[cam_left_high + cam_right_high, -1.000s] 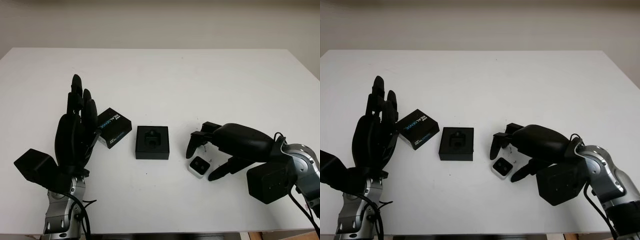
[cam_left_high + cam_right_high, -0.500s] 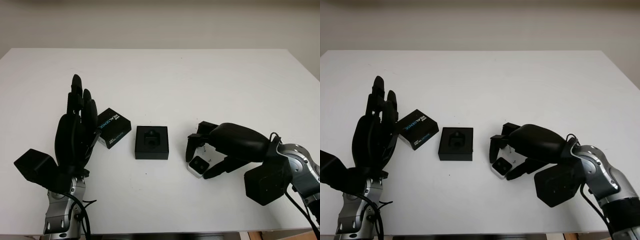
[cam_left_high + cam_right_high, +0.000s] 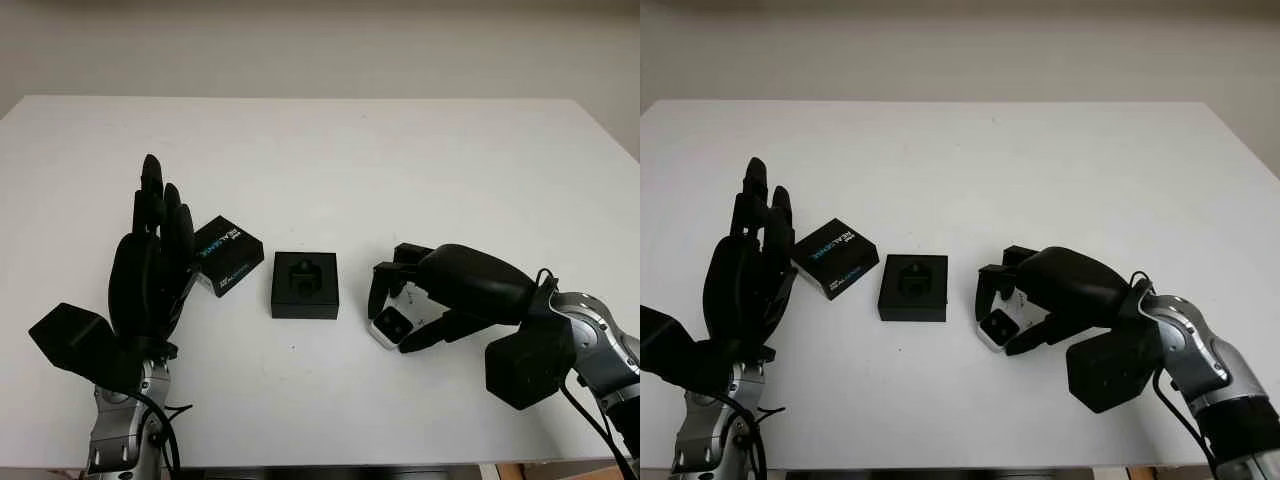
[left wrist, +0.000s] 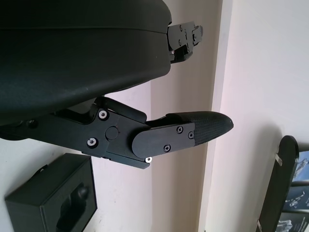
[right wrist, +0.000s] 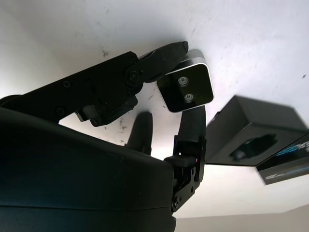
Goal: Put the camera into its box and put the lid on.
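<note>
I see right robot hand (image 3: pixel 398 310) low on white worktop (image 3: pixel 420 160), toward near right edge, fingers closed around small silver camera (image 3: pixel 390 325); camera touching worktop. Open black box (image 3: pixel 305 285) at middle, just beside camera. Lid (image 3: pixel 228 255) near box, toward left edge. Left robot hand (image 3: pixel 150 260) open, raised upright near near-left corner, holding nothing.
</note>
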{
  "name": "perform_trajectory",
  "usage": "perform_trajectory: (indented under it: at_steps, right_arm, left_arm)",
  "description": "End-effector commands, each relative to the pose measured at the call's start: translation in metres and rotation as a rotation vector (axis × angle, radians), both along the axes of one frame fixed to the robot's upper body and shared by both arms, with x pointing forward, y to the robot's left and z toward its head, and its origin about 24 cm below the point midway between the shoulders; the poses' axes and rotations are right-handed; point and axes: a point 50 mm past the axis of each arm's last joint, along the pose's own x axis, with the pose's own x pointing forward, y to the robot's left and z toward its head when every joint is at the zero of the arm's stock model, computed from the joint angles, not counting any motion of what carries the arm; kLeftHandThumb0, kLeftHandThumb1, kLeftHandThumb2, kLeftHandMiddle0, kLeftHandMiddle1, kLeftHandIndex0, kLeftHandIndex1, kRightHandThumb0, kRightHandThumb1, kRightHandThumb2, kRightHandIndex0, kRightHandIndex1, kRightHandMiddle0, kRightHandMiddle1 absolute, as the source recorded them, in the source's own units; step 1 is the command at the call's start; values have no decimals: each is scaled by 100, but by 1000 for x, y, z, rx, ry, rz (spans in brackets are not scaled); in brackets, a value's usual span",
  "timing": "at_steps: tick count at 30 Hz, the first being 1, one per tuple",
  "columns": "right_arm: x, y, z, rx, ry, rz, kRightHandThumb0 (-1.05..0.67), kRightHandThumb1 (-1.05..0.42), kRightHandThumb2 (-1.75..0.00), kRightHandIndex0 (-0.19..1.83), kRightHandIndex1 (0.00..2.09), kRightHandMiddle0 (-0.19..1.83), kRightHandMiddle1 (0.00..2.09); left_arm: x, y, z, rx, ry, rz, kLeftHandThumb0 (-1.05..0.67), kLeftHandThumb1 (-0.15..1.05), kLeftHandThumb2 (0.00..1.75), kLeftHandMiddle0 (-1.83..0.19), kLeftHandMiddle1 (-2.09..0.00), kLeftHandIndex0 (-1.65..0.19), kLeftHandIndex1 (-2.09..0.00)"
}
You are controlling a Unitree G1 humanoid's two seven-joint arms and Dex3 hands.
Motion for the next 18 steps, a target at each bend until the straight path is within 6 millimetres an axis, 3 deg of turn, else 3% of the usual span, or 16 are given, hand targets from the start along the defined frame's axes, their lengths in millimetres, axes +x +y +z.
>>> perform_trajectory:
  at_steps: [1,8,11,18]
  right_arm:
    - [2,-4,-1,53,44,-50,-26,-93,-6,-11,117,25,162]
    - [12,-10,7,214,206,-205,-29,-100,-5,11,40,19,160]
    - [14,-9,13,257,224,-237,-31,-100,-5,16,28,20,157]
    - [20,-1,29,336,228,-264,-42,-102,-6,24,25,25,167]
  left_arm:
    - [-2,-1,3,13,-13,-1,-64,105,55,15,-5,16,-5]
    - [-2,-2,2,9,-14,-2,-64,105,56,15,-5,15,-5]
    - [-2,-2,2,7,-12,-3,-64,105,55,15,-5,15,-5]
    - [-2,-4,1,3,-11,-11,-64,105,55,16,-5,16,-5]
